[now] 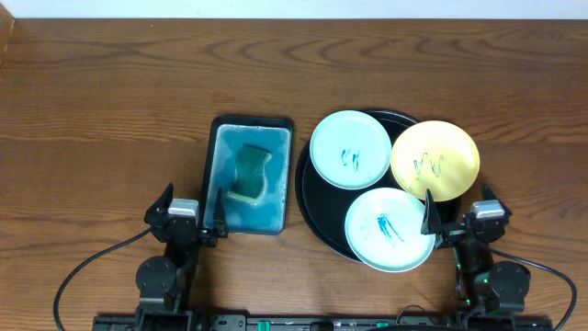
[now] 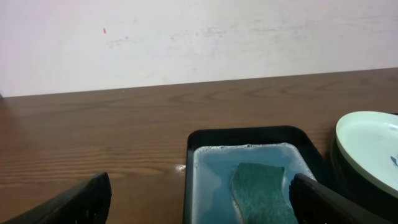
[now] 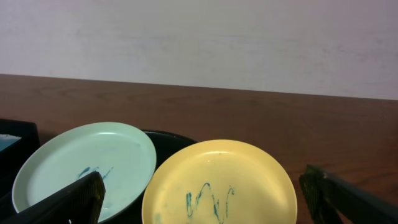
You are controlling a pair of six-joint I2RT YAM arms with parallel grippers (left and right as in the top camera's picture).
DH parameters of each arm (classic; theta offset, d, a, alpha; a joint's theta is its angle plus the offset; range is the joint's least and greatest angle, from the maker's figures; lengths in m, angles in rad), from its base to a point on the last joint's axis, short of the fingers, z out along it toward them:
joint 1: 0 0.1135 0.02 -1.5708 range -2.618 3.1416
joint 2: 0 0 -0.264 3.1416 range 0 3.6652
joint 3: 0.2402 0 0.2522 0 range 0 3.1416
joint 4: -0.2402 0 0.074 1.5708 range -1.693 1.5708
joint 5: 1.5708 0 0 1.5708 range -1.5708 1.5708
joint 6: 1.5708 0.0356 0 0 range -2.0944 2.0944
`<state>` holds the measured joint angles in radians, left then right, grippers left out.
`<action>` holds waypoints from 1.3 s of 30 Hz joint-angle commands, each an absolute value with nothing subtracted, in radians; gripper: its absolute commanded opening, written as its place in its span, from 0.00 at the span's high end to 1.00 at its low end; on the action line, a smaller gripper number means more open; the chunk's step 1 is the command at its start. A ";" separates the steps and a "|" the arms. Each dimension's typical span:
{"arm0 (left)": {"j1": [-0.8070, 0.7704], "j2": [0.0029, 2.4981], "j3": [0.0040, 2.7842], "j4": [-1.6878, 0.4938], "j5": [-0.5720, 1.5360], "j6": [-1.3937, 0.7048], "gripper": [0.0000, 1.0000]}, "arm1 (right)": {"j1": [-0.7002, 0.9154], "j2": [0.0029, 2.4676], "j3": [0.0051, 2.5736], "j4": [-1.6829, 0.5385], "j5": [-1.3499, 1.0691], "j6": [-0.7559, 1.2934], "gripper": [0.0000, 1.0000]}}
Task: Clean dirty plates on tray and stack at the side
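The black round tray (image 1: 317,204) lies right of centre with three plates on it. A mint plate (image 1: 351,149) sits at its back left, a yellow plate (image 1: 435,160) overhangs its right rim, and a second mint plate (image 1: 390,230) overhangs its front edge. All three bear teal scribbles. My right gripper (image 1: 457,210) stands open at the tray's front right, facing the yellow plate (image 3: 217,180) and the back mint plate (image 3: 87,162), holding nothing. My left gripper (image 1: 195,204) is open and empty at the front left corner of the basin.
A black-rimmed rectangular basin (image 1: 216,156) of blue water stands left of the tray, with a green sponge (image 1: 251,172) lying in it. In the left wrist view the sponge (image 2: 261,190) lies just ahead, between the fingers. Bare wood tabletop (image 1: 101,119) stretches left and behind.
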<state>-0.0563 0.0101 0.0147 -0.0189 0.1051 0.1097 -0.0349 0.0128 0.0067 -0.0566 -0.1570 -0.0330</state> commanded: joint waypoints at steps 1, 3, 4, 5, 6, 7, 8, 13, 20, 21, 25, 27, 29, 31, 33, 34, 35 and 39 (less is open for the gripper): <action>-0.057 0.007 0.004 -0.062 0.120 0.119 0.08 | -0.025 0.016 0.006 -0.061 -0.162 -0.023 0.01; -0.057 0.007 0.004 -0.062 0.120 0.119 0.08 | -0.025 0.016 0.006 -0.061 -0.162 -0.023 0.01; -0.057 0.007 0.004 -0.062 0.120 0.119 0.09 | -0.025 0.016 0.006 -0.061 -0.162 -0.023 0.01; -0.057 0.007 0.004 -0.062 0.120 0.119 0.08 | -0.025 0.016 0.006 -0.061 -0.162 -0.023 0.01; -0.057 0.007 0.004 -0.062 0.120 0.119 0.08 | -0.025 0.016 0.006 -0.061 -0.162 -0.023 0.01; -0.057 0.007 0.004 -0.062 0.120 0.119 0.08 | -0.025 0.016 0.006 -0.061 -0.162 -0.023 0.01; -0.057 0.007 0.004 -0.062 0.120 0.119 0.08 | -0.025 0.016 0.006 -0.061 -0.162 -0.023 0.01; -0.057 0.007 0.004 -0.062 0.120 0.119 0.09 | -0.025 0.016 0.006 -0.061 -0.162 -0.023 0.01; -0.057 0.007 0.004 -0.061 0.120 0.119 0.08 | -0.025 0.016 0.006 -0.060 -0.162 -0.023 0.01; -0.057 0.007 0.004 -0.062 0.120 0.119 0.08 | -0.025 0.016 0.006 -0.060 -0.162 -0.023 0.01; -0.057 0.007 0.004 -0.061 0.120 0.119 0.08 | -0.025 0.016 0.006 -0.060 -0.163 -0.023 0.01; -0.057 0.007 0.004 -0.061 0.120 0.119 0.08 | -0.025 0.016 0.006 -0.060 -0.162 -0.023 0.01; -0.058 0.007 0.004 -0.062 0.122 0.113 0.08 | -0.025 0.016 0.006 -0.060 -0.163 -0.023 0.01; -0.057 0.010 0.004 -0.060 0.128 0.055 0.08 | -0.025 0.016 0.006 -0.060 -0.173 0.005 0.01; -0.058 0.017 0.004 -0.061 0.128 -0.027 0.08 | -0.025 0.016 0.006 -0.057 -0.177 0.046 0.01; -0.057 0.024 0.004 -0.061 0.128 -0.070 0.08 | -0.025 0.017 0.006 -0.061 -0.177 0.062 0.01; -0.057 0.032 0.005 -0.061 0.128 -0.105 0.08 | -0.025 0.022 0.006 -0.060 -0.177 0.081 0.01; -0.057 0.088 0.035 -0.103 0.127 -0.137 0.08 | -0.025 0.051 0.007 -0.062 -0.168 0.105 0.01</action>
